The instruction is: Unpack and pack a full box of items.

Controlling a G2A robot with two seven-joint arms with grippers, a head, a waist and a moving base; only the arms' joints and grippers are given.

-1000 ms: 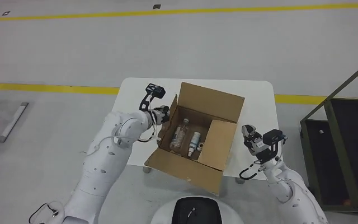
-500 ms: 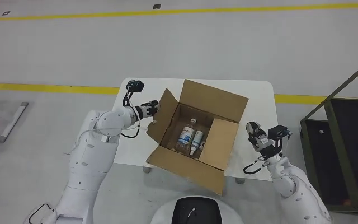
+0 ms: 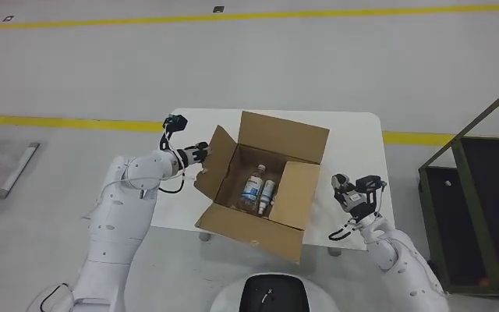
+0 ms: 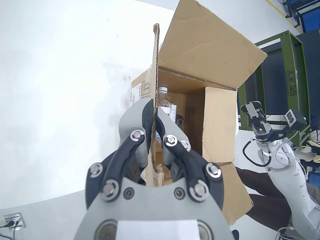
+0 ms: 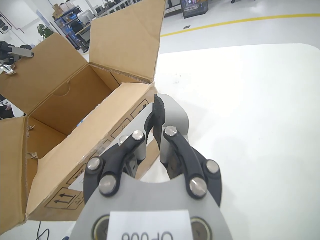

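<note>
There's the left gripper [image 4: 153, 114], clamped tight on the edge of the side flap [image 4: 155, 58] of the cardboard box [image 3: 284, 137]. The right gripper [image 5: 157, 111] is pinched together on nothing, just beside the opposite wall. The box sits open on the white table [image 3: 355, 132], with a clear bottle [image 3: 251, 187] and a white bottle [image 3: 267, 195] lying inside.

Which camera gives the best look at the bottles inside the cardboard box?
The top view: it looks straight down into the box, where two bottles lie side by side. The left wrist view catches one bottle's top behind the flap in the left gripper. In the right wrist view the box's near wall hides them.
</note>
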